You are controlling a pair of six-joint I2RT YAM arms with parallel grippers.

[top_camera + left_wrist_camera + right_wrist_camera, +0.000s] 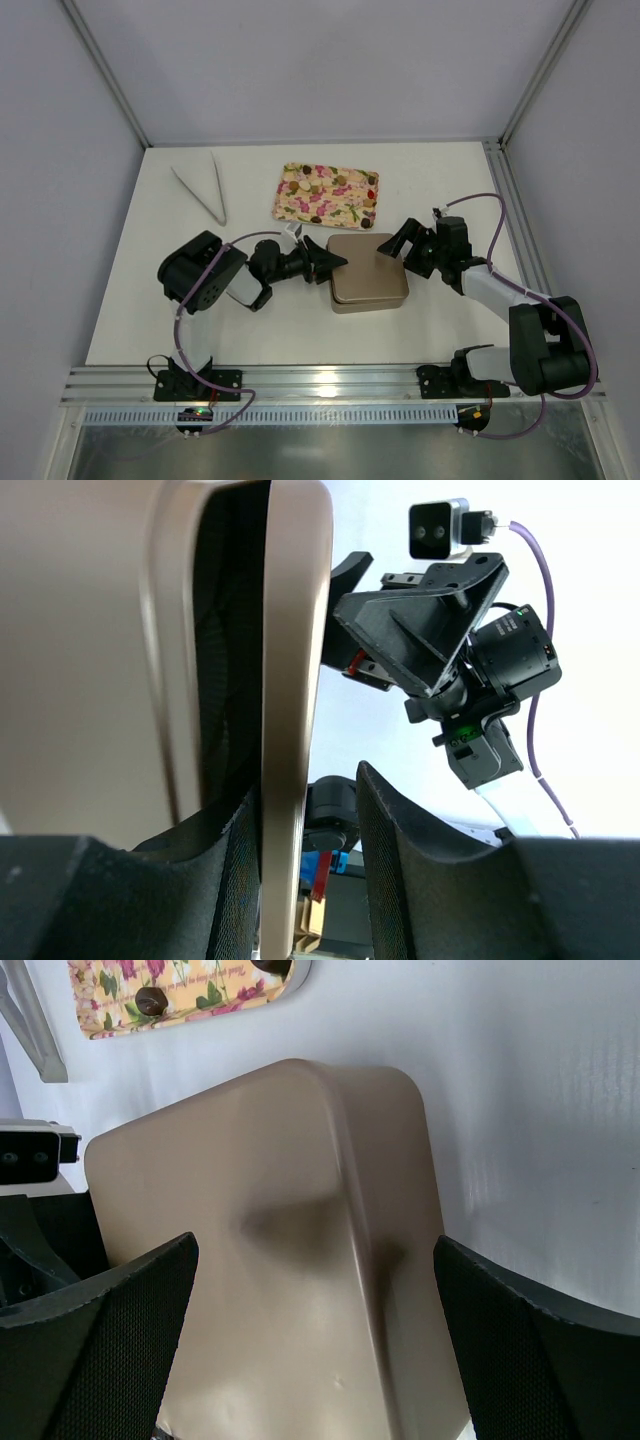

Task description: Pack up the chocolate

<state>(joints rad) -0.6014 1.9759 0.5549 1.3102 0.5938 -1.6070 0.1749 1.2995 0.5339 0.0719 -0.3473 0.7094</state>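
Dark brown and tan chocolate pieces point(318, 190) lie on a floral tray point(352, 209) at the back of the table; two dark ones point(152, 1000) show in the right wrist view. In front of the tray stands a tan metal tin point(368, 272). My left gripper point(335, 263) is at the tin's left edge, open, with the tin's rim point(290, 730) between its fingers and resting against one finger point(215, 880). A dark gap shows beside that rim. My right gripper point(395, 245) hangs wide open over the tin's far right corner point(380, 1110), its fingers point(530, 1350) apart from the tin.
Metal tongs point(203, 190) lie at the back left of the white table. The enclosure's walls and a frame post point(500, 150) bound the table on the right. The right arm point(440, 650) shows in the upper right of the left wrist view behind the tin.
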